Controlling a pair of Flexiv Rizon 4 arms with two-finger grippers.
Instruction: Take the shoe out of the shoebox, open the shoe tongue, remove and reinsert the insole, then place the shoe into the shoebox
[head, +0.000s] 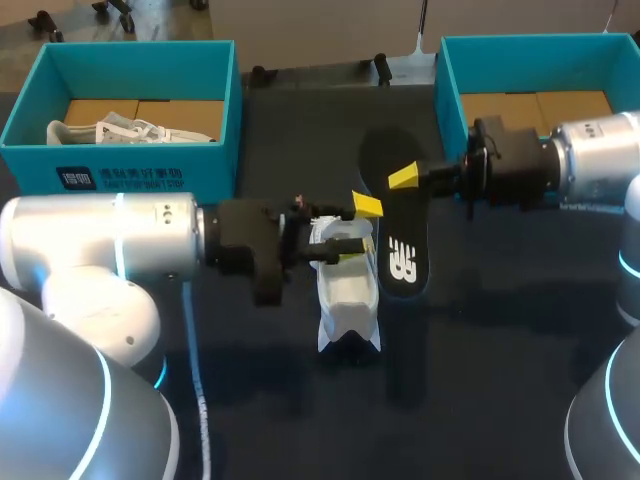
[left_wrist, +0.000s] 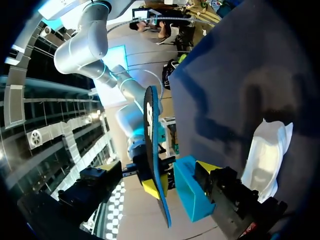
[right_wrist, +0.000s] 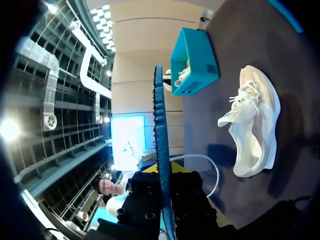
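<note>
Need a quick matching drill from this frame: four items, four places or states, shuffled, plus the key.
Items:
1. insole
2. white shoe outside the boxes
3. left shoebox
4. right shoebox

Places or states:
A. on the table at the left gripper
B. cardboard floor showing, no shoe visible
C. clamped in the right gripper
D. holds a second white shoe

Pairs: 1-C, 2-A, 3-D, 4-B
</note>
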